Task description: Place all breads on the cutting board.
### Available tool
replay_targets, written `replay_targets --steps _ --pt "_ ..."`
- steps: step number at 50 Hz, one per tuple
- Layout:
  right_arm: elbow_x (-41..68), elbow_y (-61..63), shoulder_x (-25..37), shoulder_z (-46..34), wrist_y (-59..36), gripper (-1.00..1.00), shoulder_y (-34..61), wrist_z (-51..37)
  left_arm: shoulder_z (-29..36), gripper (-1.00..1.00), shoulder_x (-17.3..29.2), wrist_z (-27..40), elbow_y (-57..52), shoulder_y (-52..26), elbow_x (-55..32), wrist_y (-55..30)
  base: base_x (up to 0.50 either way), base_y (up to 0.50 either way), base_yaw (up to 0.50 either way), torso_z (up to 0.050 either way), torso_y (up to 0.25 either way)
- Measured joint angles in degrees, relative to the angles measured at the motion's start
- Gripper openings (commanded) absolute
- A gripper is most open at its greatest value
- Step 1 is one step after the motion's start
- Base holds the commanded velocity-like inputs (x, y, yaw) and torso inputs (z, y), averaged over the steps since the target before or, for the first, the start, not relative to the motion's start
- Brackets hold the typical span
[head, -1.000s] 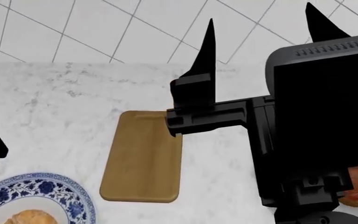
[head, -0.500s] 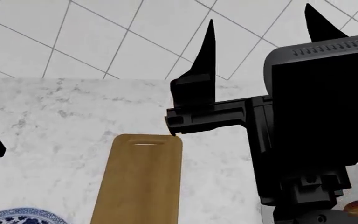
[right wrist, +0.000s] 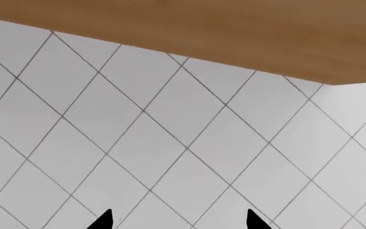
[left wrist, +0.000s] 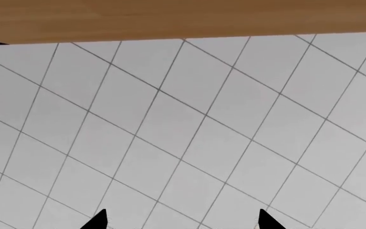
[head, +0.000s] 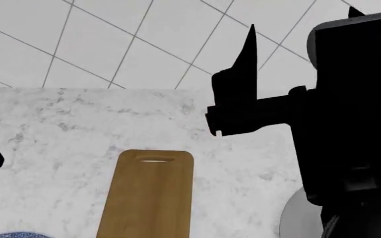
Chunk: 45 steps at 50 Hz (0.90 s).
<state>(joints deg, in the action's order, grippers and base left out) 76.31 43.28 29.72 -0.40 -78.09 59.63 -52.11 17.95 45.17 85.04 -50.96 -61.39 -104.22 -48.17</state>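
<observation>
Right arm (head: 349, 124) raised, filling the head view's right side; right gripper (right wrist: 177, 220) points upward, its two black fingertips (right wrist: 101, 220) set well apart, nothing between them. Left gripper (left wrist: 181, 220) likewise spread wide and empty, fingertips (left wrist: 267, 220) apart.

White marble countertop (head: 51, 129) carries the wooden cutting board (head: 151, 198), a grey plate (head: 295, 218) and a blue-patterned plate's rim (head: 8, 235).

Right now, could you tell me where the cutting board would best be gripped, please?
Probably by the slot handle: the cutting board lies flat on the marble counter, so a pincer would come from above, one finger through the slot, the other past the far end.
</observation>
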Motion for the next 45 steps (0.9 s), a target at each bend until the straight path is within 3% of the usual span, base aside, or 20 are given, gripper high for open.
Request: replay_targets --steps 8,21,45 --pt "11.91 -8.45 4.08 -1.04 -4.24 1.00 6.90 -6.19 0.38 1.00 -0.22 -0.66 0.14 0.76 0.99 0.08 0.00 0.00 0.00 0.000 0.000" --pt "30.98 -21.64 11.75 -9.07 -5.70 1.00 16.16 -14.87 0.34 1.00 -0.10 -2.40 0.52 2.34 2.63 0.37 0.00 0.00 0.00 0.000 0.000" --pt "54.69 -37.67 25.37 -23.74 -4.58 1.00 23.57 -18.99 0.44 1.00 0.09 -4.24 0.53 4.15 4.60 0.66 0.00 0.00 0.00 0.000 0.000"
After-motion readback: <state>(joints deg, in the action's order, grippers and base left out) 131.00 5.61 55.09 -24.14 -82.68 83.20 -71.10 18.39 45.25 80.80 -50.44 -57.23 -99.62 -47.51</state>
